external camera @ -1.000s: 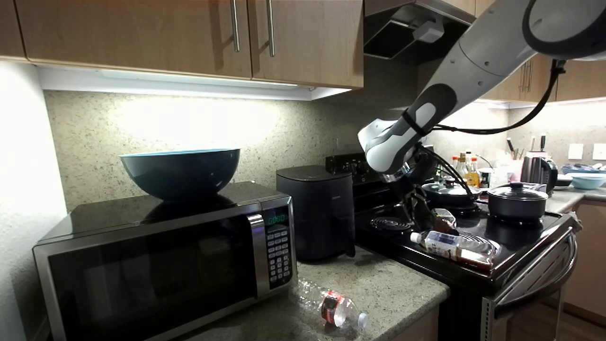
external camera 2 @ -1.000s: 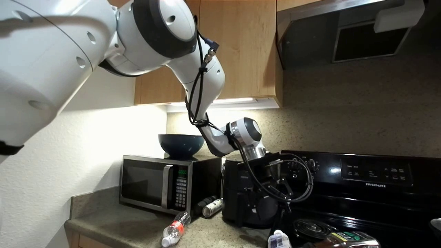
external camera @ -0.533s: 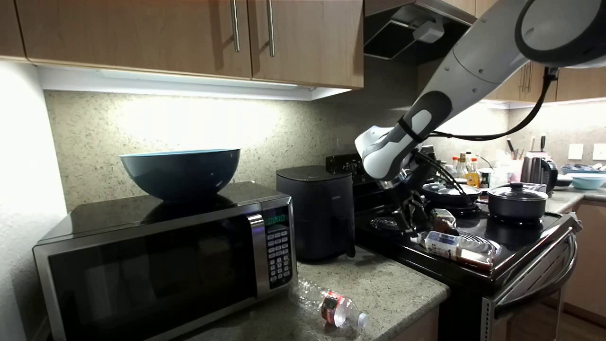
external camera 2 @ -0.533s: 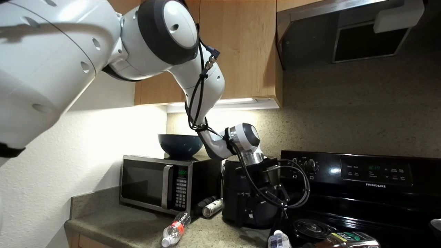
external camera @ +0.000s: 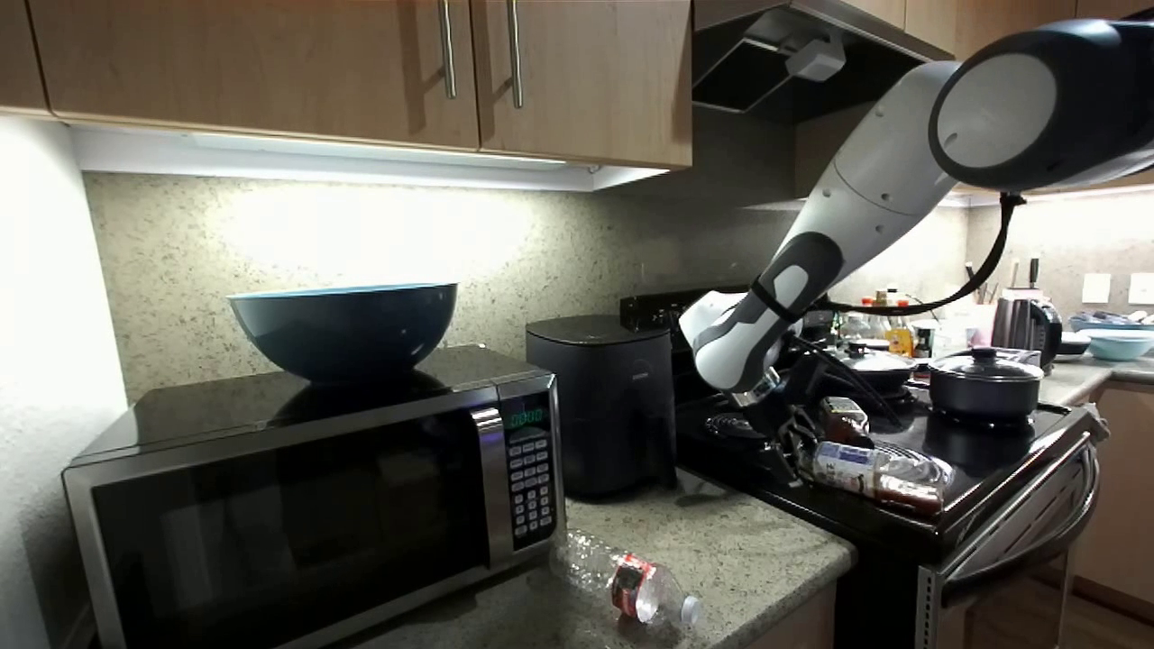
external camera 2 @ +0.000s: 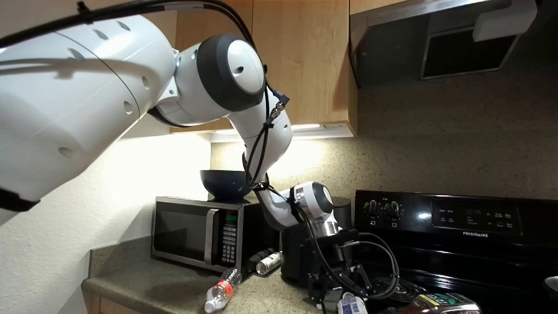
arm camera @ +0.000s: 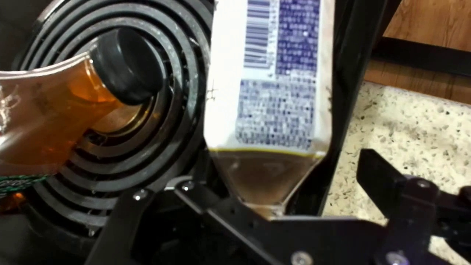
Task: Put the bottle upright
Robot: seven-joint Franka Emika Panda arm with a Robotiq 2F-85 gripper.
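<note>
- Currently the gripper (arm camera: 281,175) is spread wide along the bottom of the wrist view, neck of the bottle (arm camera: 268,110) between its fingers (arm camera: 381,180). Finger at lower right stands clear of it; contact at the opposite one: can't tell.
- Bottle: 1x, lying on the stove (external camera: 974,460), mid-frame in the wrist view, neck pointing down-frame, cap hidden by the gripper there. White label, purple print, barcode up top; text too blurred to read.
- Amber bottle (arm camera: 48,121): 1x, black cap (arm camera: 128,66), on its side over the coil burner (arm camera: 176,73), left of the wrist view. Just beside the bottle, crowds that side. Green label, unreadable.
- Cookware: 1 lidded pot (external camera: 984,392), 1 lidded pan (external camera: 888,368), right of an exterior view, behind the bottle.
- Counter (external camera: 739,541): 1 clear red-banded bottle (external camera: 633,581), lying, bottom centre of an exterior view. Also 1 can (external camera 2: 269,263) and 1 dark cylinder (external camera 2: 258,259), beside the microwave (external camera: 306,532).
- Air fryer (external camera: 599,415): 1x, black, between microwave and stove; brand mark too small.
- Microwave: 1x, lower left, green digits show zeros; 1 blue bowl (external camera: 352,329) on top.
- Back panel (external camera 2: 475,218): reads FRIGIDAIRE, right of an exterior view; 2 knobs (external camera 2: 370,208) left of that.
- Far right of an exterior view: 1 kettle (external camera: 1019,329), 2 wall plates (external camera: 1096,288).
</note>
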